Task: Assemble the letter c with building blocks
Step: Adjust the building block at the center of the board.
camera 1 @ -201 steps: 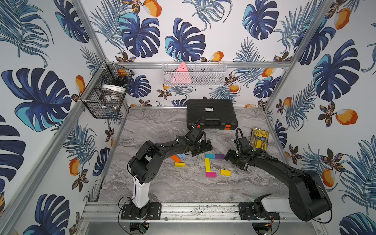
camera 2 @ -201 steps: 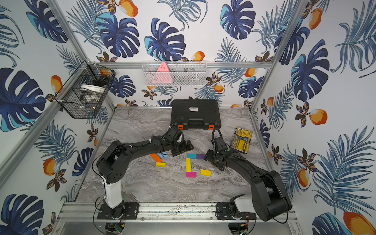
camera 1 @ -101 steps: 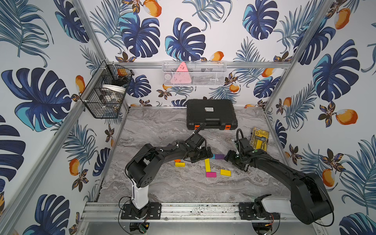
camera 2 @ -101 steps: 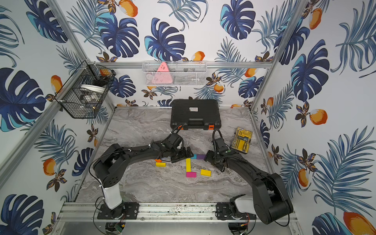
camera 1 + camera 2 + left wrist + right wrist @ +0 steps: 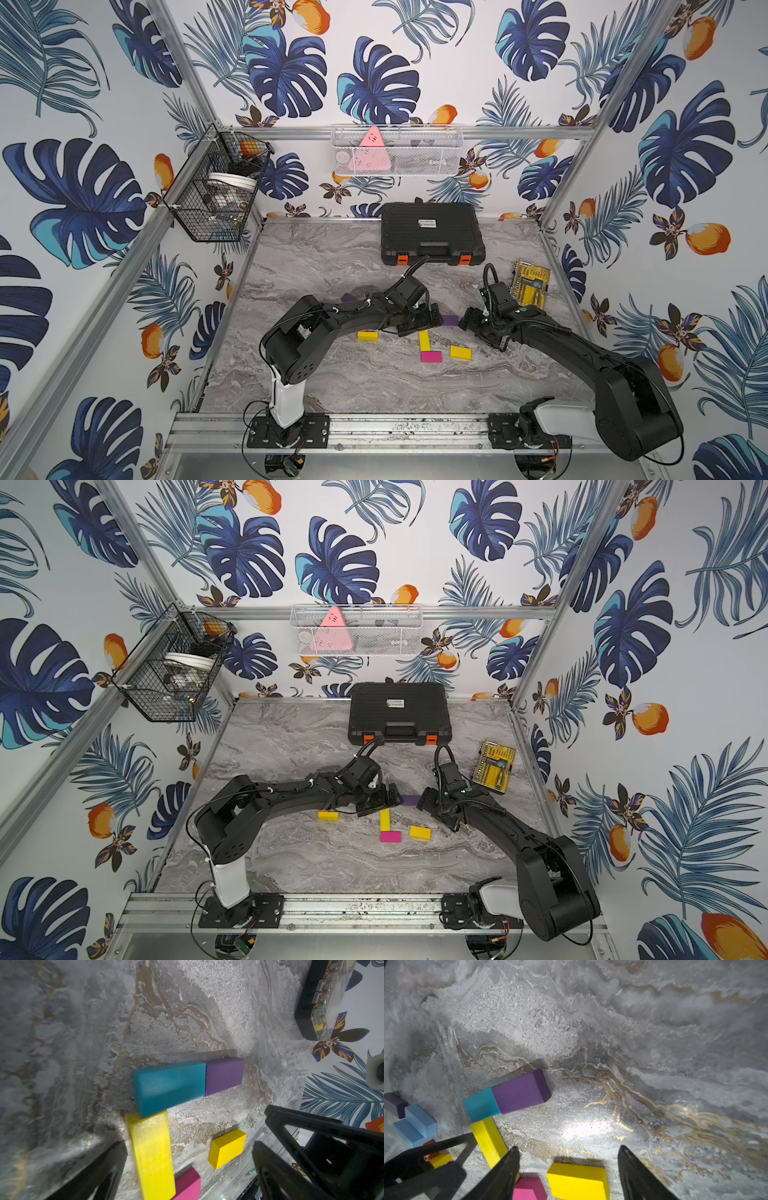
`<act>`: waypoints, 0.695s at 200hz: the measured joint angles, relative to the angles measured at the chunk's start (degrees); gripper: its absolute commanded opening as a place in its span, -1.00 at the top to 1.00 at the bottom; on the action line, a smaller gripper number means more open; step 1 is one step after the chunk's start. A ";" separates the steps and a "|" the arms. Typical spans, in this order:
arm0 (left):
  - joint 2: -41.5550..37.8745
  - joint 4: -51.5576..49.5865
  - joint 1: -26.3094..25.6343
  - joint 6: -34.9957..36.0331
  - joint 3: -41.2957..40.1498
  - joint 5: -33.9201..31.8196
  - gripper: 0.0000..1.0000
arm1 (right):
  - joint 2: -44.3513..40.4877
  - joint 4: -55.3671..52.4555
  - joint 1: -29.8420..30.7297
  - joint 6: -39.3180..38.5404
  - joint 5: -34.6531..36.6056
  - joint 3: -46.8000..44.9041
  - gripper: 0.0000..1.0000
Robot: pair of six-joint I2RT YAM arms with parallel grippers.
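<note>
- My right end effector (image 5: pixel 568 1147) is released; the small yellow block (image 5: pixel 577 1180) lies beneath it, short of the fingertips, long axis running jaw to jaw
- The block sits mid-counter (image 5: pixel 332 257), just on the right-edge side of the magenta block (image 5: pixel 529 1188), not touching it
- My left end effector (image 5: pixel 195 1128) is released, empty and farther off

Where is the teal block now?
In the left wrist view the teal block lies end to end with the purple block, and the long yellow block touches its other end.

teal block (image 5: pixel 169 1086), purple block (image 5: pixel 224 1075), grey marbled table (image 5: pixel 83 1022)
</note>
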 measured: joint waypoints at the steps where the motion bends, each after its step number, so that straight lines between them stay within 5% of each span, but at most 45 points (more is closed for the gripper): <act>1: 0.00 0.00 0.00 0.00 0.00 0.00 -0.98 | 0.00 0.00 0.00 0.00 0.02 0.00 -0.52; 139: 0.96 0.04 -0.48 -0.11 1.33 0.00 -0.99 | 0.04 -0.11 0.00 0.00 0.04 -0.17 -0.52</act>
